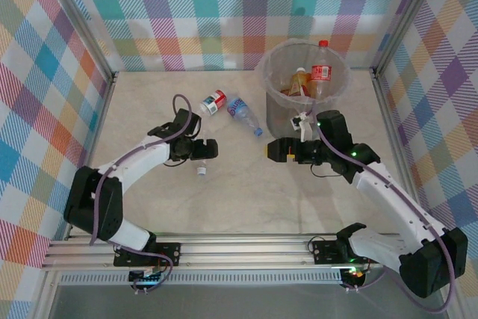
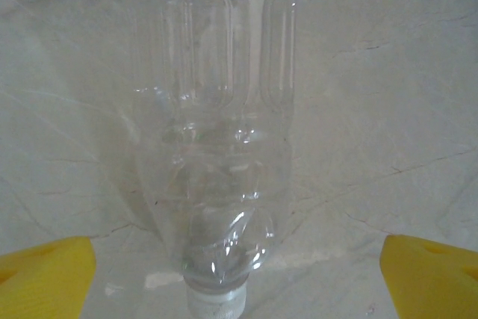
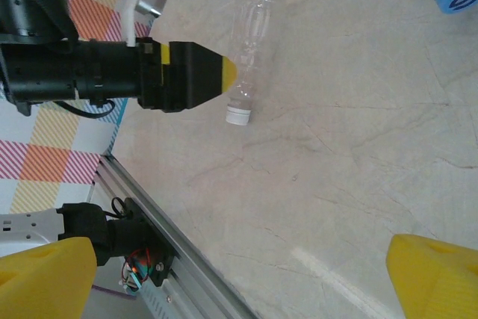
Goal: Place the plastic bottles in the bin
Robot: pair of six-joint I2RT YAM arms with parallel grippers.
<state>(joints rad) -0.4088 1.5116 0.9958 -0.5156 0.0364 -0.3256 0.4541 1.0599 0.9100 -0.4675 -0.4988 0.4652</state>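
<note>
Tabletop [image 1: 246, 199] comes first on my overhead feed: pale, marble-veined, fenced by checked panels [image 1: 45, 72]. At its far right stands the bin [image 1: 278, 121], a round grey basket with a clear liner.

My left gripper [image 1: 209, 149] sits low over the middle of the table, pointing right. My right gripper [image 1: 272, 149] faces it from just in front of the bin, with bare table between the two.

On the left wrist feed the yellow fingertips [image 2: 45, 274] stand wide at either edge, so that claw is spread. A clear bottle [image 2: 216, 147] lies on the table between them, its white cap [image 2: 216, 302] nearest the camera. Nothing is clamped, and I cannot tell whether a finger touches it. The right wrist feed shows its own fingertips [image 3: 45, 278] spread wide too, holding nothing.

Beyond the left gripper, a red-labelled bottle [image 1: 213, 102] and a blue-labelled bottle [image 1: 245, 115] lie on their sides near each other. Two more are already inside the bin: a red-capped bottle [image 1: 321, 69] standing upright, and an orange bottle [image 1: 299, 81] just beside it.
</note>
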